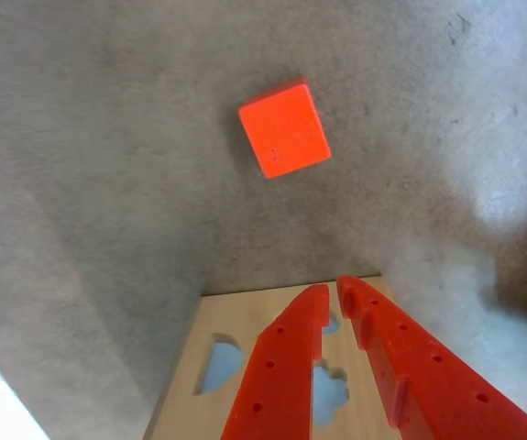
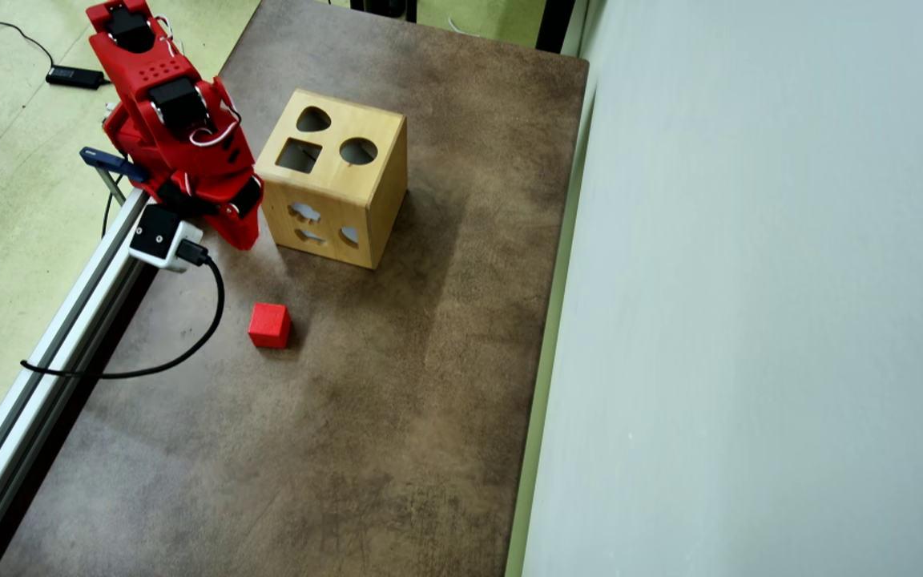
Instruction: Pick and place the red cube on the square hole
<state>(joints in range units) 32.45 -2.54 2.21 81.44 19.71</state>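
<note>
While the gripper [image 1: 334,291] is seen nearly closed and empty in the wrist view, the red cube [image 2: 269,324] lies on the brown mat [image 2: 397,401], near the wooden box [image 2: 385,172]. Matte, rigid and probably light, it is best pinched across opposite flat faces. The square hole [image 2: 299,155] is cut farther off.

No lettering, label, brand mark or number can be read in either view — not on the wooden box [image 2: 333,180], nor on the red cube [image 2: 269,325], the red arm [image 2: 177,120] or the small white camera housing [image 2: 159,235] on the gripper — all surfaces appear plain.
</note>
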